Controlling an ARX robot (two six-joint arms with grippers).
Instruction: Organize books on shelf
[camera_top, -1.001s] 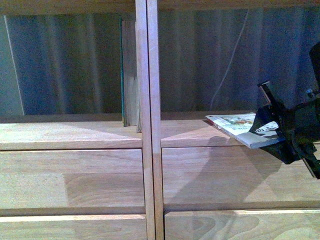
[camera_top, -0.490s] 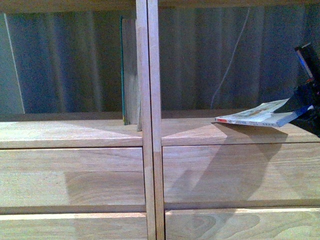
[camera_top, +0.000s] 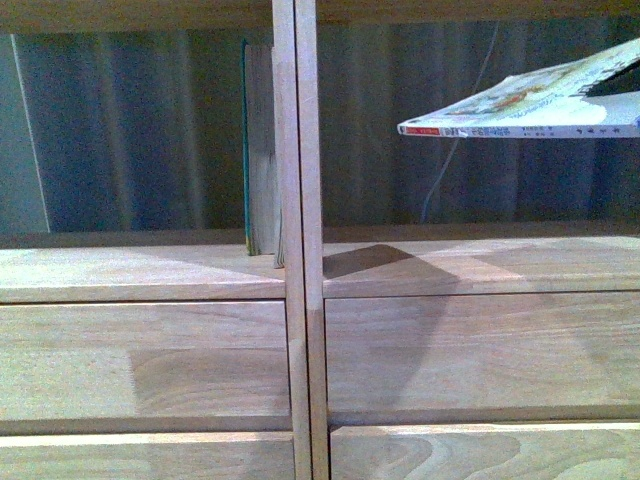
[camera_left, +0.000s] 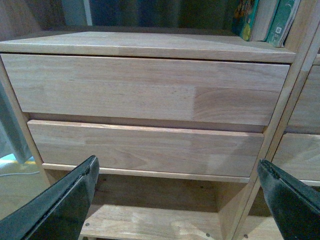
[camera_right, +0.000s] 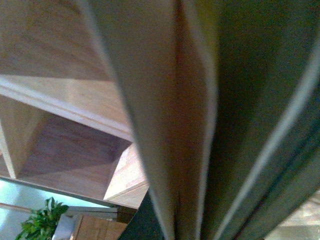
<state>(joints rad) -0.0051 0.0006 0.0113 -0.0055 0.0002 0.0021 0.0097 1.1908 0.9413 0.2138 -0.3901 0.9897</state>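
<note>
The thin pale paperback (camera_top: 530, 105) hangs nearly flat in the air at the upper right, above the right column's board, its white spine with the red block (camera_top: 420, 130) facing me. My right gripper is shut on it. The book (camera_right: 165, 125) fills the right wrist view and hides the jaws. The teal book (camera_top: 258, 150) stands upright in the left column against the centre divider (camera_top: 300, 300) of the light wood shelf; it also shows in the left wrist view (camera_left: 282, 20). My left gripper (camera_left: 175, 200) is open and empty, low before the left drawer fronts (camera_left: 145, 95).
A white cable (camera_top: 460, 130) hangs behind the shelf's open back, before a blue-grey curtain (camera_top: 120, 130). An illustrated book (camera_left: 245, 17) stands beside the teal one. An open lower compartment (camera_left: 150, 220) lies under the drawers. A green plant (camera_right: 40, 225) shows beyond the shelf.
The paperback has risen from the right column's board to the upper right and levelled out. The right gripper has passed out of the front view.
</note>
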